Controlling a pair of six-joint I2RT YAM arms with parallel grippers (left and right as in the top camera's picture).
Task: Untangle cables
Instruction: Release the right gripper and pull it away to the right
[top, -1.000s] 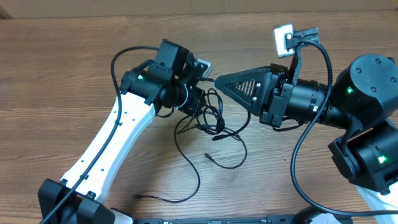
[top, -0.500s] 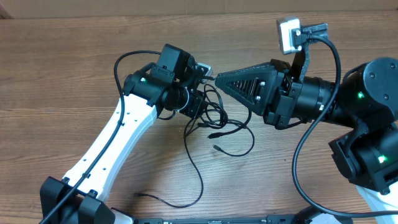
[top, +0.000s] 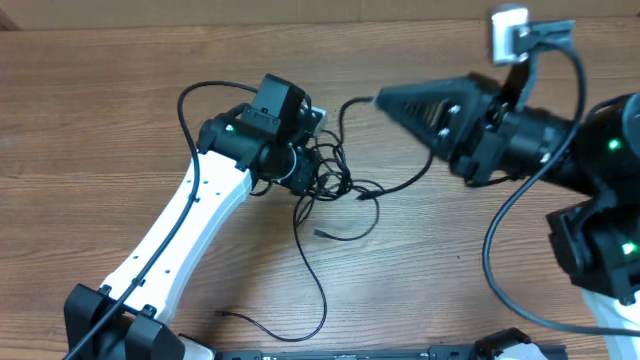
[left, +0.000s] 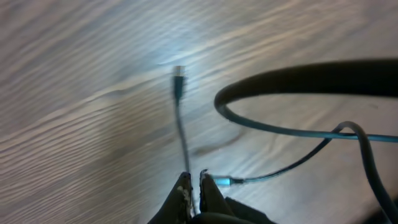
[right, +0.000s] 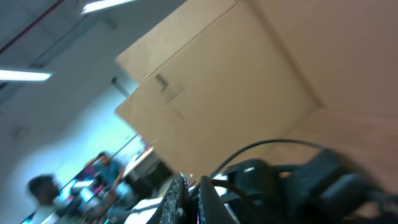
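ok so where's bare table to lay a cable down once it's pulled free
Open: the table left of the left arm, and the wood below the cables toward the right arm. Crowded: the tangle between the left gripper and right gripper.

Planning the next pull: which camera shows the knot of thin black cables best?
Overhead: most of the knot of thin black cables lies in view. Left wrist shows two plug-ended strands; right wrist, one blurred strand.
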